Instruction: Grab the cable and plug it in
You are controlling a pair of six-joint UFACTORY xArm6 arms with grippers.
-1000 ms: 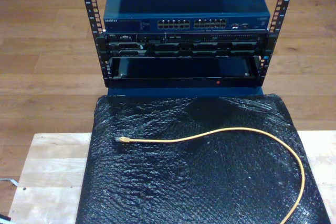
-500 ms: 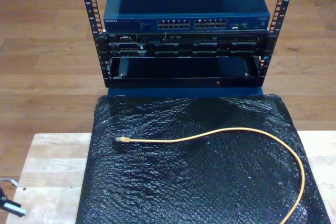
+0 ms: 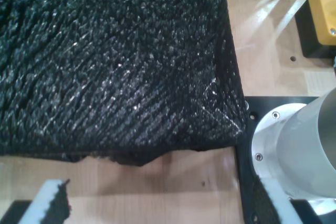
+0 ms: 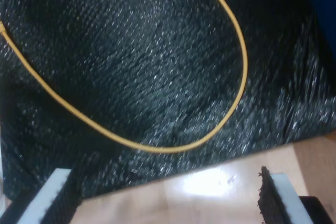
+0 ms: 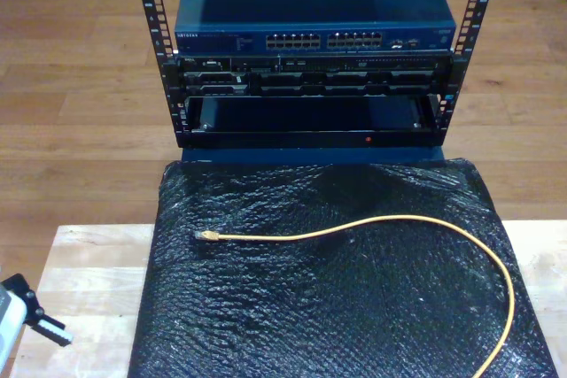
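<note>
The yellow-orange cable lies loose on the black bubble-wrap mat. Its small plug points to the exterior view's left, and the rest bends round at the exterior view's right. In the second wrist view the cable's bend lies ahead of my second gripper, which is open and holds nothing. My first gripper is open over bare wood just off a corner of the mat, with no cable near it. An arm's gripper tip pokes in at the exterior view's lower left corner.
A blue network switch with two blocks of ports sits on top of a black rack beyond the mat. The wooden table shows on both sides of the mat. A white arm base and a yellow-and-black box stand beside the mat.
The gripper tip at the exterior view's lower left corner has come further into the picture, moving up and inward. The cable has not moved.
</note>
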